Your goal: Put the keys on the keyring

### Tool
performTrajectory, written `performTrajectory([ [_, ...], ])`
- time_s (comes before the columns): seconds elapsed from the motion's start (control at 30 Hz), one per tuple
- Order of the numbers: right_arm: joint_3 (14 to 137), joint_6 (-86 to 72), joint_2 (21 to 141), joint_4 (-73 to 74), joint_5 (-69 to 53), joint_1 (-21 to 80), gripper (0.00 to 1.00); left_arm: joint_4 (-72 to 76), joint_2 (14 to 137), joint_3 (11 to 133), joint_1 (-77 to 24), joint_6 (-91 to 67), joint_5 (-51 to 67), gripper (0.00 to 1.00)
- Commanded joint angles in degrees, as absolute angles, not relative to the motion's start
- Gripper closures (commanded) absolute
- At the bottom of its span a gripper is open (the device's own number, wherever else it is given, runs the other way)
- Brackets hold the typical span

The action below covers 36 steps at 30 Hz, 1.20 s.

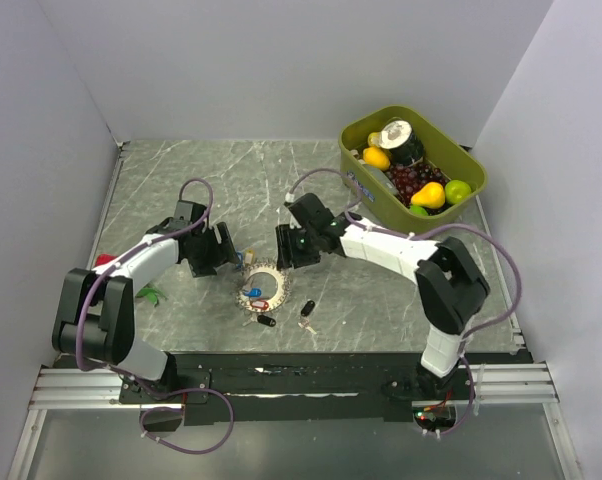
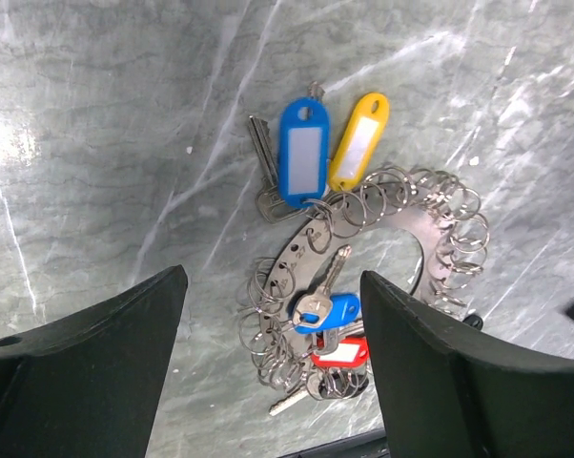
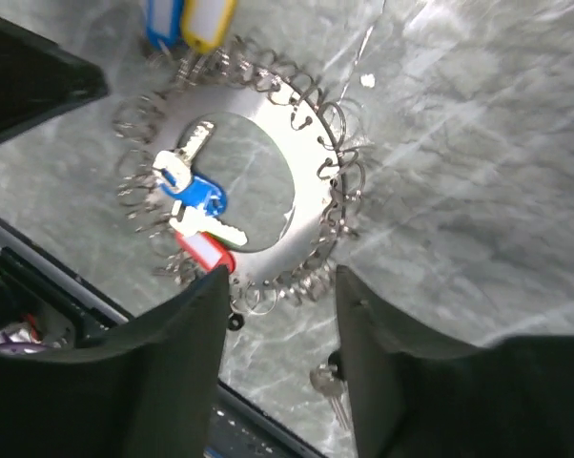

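The keyring (image 1: 278,275) is a flat grey metal ring edged with many small split rings, lying on the marble table between my two grippers. A blue-headed key (image 2: 330,310) and a red-headed one (image 2: 344,353) lie on its near side; blue and yellow tags (image 2: 302,153) hang at its far side. Two black-headed keys (image 1: 266,321) (image 1: 307,309) lie loose on the table just in front of it. My left gripper (image 2: 273,382) is open, hovering by the ring's far left edge. My right gripper (image 3: 277,372) is open with nothing between its fingers, above the ring's edge (image 3: 306,191); one loose key (image 3: 327,384) shows beside its right finger.
A green bin (image 1: 353,160) holding fruit and a can stands at the back right. A small red thing (image 1: 103,260) and a green one (image 1: 151,295) lie by the left arm. The black base rail (image 1: 281,365) runs along the near table edge.
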<state>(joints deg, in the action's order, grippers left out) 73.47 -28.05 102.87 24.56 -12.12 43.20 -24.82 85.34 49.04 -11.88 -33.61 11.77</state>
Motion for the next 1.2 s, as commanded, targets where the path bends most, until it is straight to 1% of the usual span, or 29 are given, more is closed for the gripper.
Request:
performTrajectory([
  [0.0,72.7,-26.6,95.9,25.7,-8.8,42.7,0.39,-24.4,81.9,48.6,-12.2,-32.8,12.2,0.21],
  [0.17,70.1,-26.1,92.2,24.2,-8.9,41.7,0.35,-24.7,80.4,47.4,-12.2,-32.9,12.8,0.25],
  [0.37,68.1,-24.8,90.6,24.0,-10.4,41.4,0.35,-24.0,79.4,43.4,-12.3,-34.4,13.0,0.29],
  [0.53,66.1,-23.5,89.4,22.4,-12.3,41.6,0.35,-22.0,77.4,40.5,-13.4,-36.3,14.8,0.3],
  [0.73,65.7,-22.2,90.3,24.8,-11.1,42.0,0.35,-22.0,76.2,38.9,-17.3,-39.0,13.0,0.29],
  [0.87,65.0,-21.7,92.2,25.6,-11.4,43.1,0.35,-22.7,74.3,38.8,-20.5,-41.5,9.1,0.3],
  [1.0,63.8,-22.2,93.2,24.3,-12.0,44.6,0.35,-26.3,73.0,42.6,-25.4,-41.5,0.9,0.28],
  [1.17,61.0,-23.9,93.6,20.3,-15.7,44.8,0.38,-26.5,75.0,47.4,-31.0,-39.9,-1.8,0.28],
])
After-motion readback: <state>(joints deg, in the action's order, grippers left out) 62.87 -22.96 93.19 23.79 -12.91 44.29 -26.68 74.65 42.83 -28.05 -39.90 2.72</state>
